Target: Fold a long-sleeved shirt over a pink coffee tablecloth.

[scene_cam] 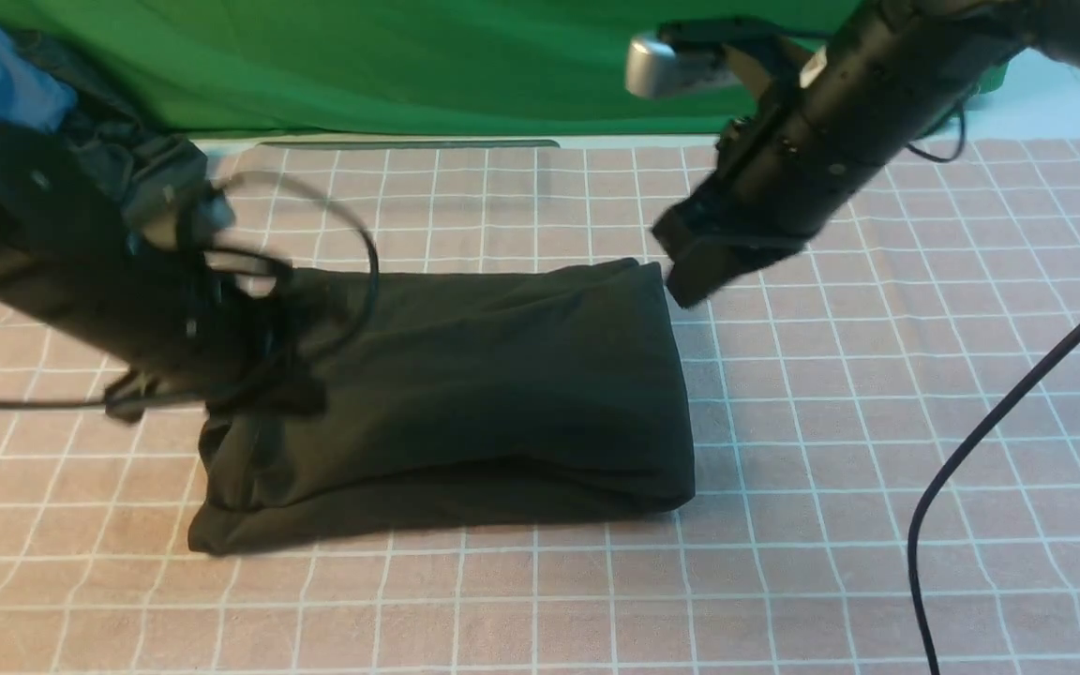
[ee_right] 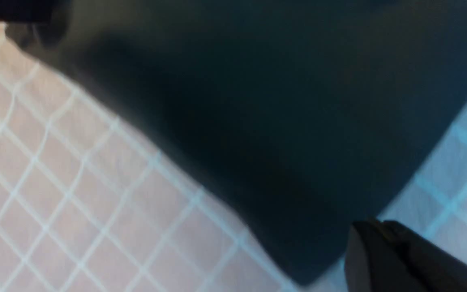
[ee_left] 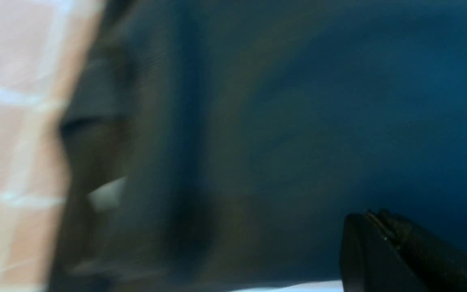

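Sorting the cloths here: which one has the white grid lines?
The pink coffee tablecloth under the folded long-sleeved shirt; the green cloth behind is plain.

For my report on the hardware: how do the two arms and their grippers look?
Both arms are matte black and rounded. The left arm carries looping thin black cables; the right arm has a silver-grey part near its wrist. Each gripper shows as dark black fingers in the wrist views.
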`<control>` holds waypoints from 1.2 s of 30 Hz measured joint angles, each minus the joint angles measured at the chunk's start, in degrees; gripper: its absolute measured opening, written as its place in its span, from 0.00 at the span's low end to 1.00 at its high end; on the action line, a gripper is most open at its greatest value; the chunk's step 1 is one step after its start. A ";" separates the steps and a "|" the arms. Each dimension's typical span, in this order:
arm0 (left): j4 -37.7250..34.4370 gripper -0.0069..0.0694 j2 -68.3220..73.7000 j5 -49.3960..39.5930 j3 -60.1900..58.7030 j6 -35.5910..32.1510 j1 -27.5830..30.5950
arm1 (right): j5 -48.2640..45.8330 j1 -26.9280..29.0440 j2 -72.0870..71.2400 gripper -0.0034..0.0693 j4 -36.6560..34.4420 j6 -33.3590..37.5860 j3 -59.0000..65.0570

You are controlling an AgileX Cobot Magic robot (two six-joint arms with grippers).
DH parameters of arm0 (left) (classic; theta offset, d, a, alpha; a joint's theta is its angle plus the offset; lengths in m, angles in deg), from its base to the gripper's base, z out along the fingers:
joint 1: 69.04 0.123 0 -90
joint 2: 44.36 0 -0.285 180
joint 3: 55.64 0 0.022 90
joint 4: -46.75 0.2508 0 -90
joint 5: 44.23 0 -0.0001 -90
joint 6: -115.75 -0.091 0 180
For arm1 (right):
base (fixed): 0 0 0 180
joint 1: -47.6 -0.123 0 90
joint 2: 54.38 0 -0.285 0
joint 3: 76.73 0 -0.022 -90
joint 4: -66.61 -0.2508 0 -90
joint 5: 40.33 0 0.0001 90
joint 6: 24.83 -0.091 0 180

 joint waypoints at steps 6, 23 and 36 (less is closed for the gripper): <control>-11.07 0.11 1.26 3.04 1.00 -5.16 -1.48 | 5.83 -4.35 3.48 0.10 0.43 0.25 0.00; -9.99 0.11 16.32 4.81 1.00 -4.76 -12.60 | 0.18 -4.82 13.09 0.10 4.34 -3.25 4.45; 1.93 0.11 4.04 4.72 1.00 4.22 -12.60 | 4.58 -4.82 4.69 0.10 5.53 -4.28 5.75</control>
